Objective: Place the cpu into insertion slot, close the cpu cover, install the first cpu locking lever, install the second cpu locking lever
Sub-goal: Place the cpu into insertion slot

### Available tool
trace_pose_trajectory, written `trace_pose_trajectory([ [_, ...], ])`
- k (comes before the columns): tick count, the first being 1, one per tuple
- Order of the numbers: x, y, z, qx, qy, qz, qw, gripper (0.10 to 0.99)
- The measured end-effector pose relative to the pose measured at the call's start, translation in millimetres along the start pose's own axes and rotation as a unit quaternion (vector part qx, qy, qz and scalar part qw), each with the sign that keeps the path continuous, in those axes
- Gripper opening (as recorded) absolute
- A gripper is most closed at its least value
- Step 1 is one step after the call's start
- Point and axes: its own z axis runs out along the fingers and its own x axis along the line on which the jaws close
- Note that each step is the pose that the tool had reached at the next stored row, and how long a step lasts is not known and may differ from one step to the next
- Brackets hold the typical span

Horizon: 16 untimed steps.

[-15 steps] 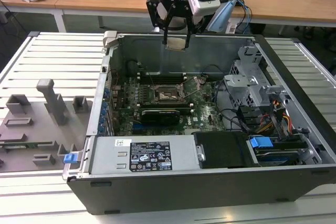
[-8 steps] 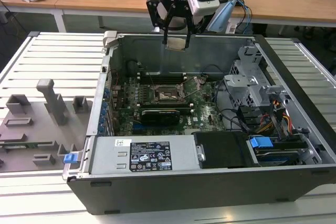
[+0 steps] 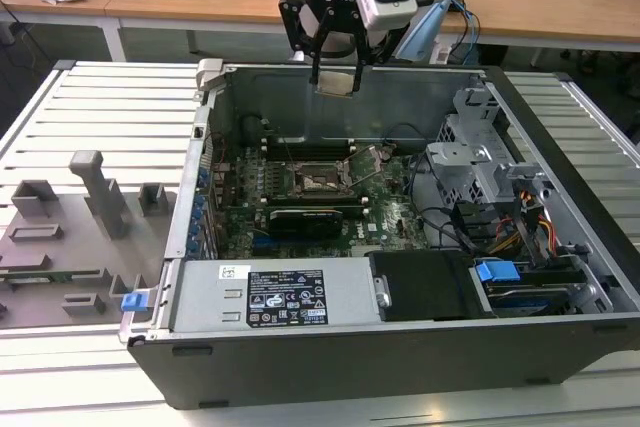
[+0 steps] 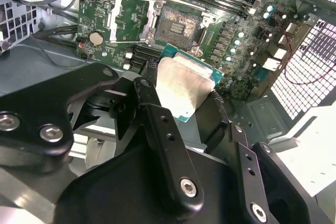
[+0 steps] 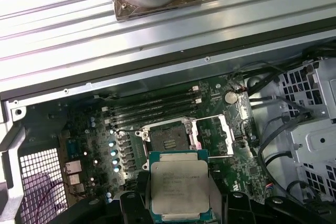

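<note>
At the exterior view's left, grey fixtures (image 3: 95, 197) sat on the slatted worktop (image 3: 110, 97), well apart from the work. Next to them lay the open computer case (image 3: 300, 347), with the green motherboard (image 3: 240, 202) flat on its floor. Above the case's far wall hung the hand (image 3: 335, 72), its two fingers closed on opposite edges of the cpu (image 3: 335, 83). In both wrist views the chip sat level between the fingers, metal face toward the cameras (image 4: 184, 87) (image 5: 178, 187). The insertion slot (image 3: 322, 179) lay below on the board, clear of the chip, and its dark centre was bare in the first wrist view (image 5: 168, 139). The cpu cover (image 5: 212, 135) stood swung open just beside the slot, as the second wrist view also showed (image 4: 131, 19). Further toward the exterior view's right stood the metal drive cage (image 3: 470, 162) with its cables. By my reading, the task was early in its first step: the chip was picked up but not seated, the cover was not closed, and neither locking lever was installed.
</note>
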Motion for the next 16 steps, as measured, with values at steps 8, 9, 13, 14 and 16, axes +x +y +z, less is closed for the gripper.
trace_pose_trajectory([
  [8, 0.0, 0.0, 0.0, -0.0001, -0.0006, 0.006, 1.0, 0.537],
  [9, 0.0, 0.0, 0.0, -0.0001, -0.0006, 0.007, 1.0, 0.537],
  [13, 0.0, 0.0, 0.0, -0.0002, -0.0009, 0.01, 1.0, 0.537],
  [14, 0.0, 0.0, 0.0, -0.0002, -0.001, 0.011, 0.9999, 0.537],
  [16, 0.0, 0.0, 0.0, -0.0002, -0.0011, 0.012, 0.9999, 0.537],
])
